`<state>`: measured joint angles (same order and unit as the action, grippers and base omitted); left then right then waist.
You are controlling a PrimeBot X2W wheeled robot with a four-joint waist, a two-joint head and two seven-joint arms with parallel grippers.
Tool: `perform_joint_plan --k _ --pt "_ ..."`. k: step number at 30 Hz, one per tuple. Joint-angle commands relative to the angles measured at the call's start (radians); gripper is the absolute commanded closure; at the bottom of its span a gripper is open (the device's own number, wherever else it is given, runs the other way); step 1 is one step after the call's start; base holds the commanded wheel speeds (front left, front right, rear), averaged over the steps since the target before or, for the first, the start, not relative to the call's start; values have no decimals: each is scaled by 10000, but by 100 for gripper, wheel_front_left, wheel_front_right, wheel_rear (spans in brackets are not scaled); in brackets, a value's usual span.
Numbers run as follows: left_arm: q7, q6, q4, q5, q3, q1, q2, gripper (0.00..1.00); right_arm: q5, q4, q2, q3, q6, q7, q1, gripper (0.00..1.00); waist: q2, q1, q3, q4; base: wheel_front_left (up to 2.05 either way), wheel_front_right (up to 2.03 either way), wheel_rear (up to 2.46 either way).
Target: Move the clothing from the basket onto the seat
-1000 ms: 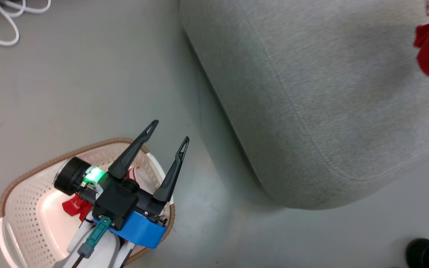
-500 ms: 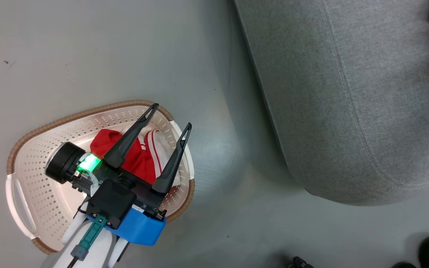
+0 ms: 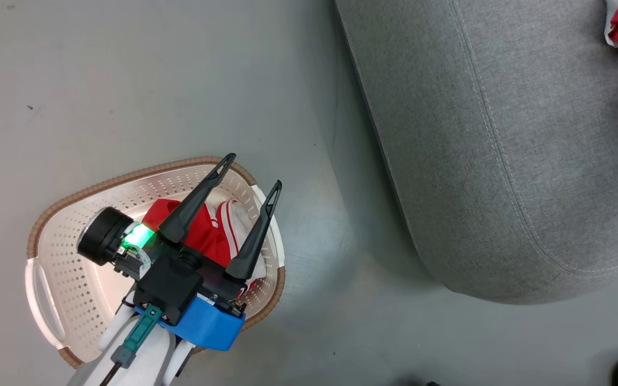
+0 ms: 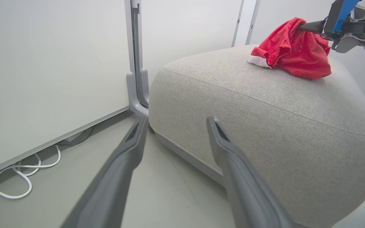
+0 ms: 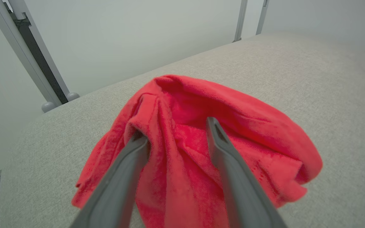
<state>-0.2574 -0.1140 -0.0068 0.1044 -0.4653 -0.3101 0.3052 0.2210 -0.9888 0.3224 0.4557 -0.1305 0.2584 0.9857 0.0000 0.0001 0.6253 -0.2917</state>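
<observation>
Left gripper [image 3: 255, 170] hovers over the laundry basket [image 3: 126, 177], fingers wide apart and empty. The red striped garment [image 3: 210, 236] lies beneath it in the basket. Right gripper [image 5: 175, 128] has its fingers parted astride a second red garment [image 5: 249, 126] on the sofa [image 3: 502, 161]. Recommended: descend straight, pinch a central fold, lift clear of the rim.

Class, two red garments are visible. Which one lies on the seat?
The red garment at the right gripper, on the grey seat; the white-striped one is in the basket.

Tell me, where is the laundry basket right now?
The basket sits on the floor at the lower left of the head view, under the open left gripper and left of the grey seat, not touching it.
</observation>
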Motion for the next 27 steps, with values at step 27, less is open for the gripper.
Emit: perform_joint_plan --k 27 --pt "-91 13 1591 664 1098 1779 -1630 0 -1176 565 29 -1399 -5 75 -2888 0 0 -1 -4074 675 0 0 0"
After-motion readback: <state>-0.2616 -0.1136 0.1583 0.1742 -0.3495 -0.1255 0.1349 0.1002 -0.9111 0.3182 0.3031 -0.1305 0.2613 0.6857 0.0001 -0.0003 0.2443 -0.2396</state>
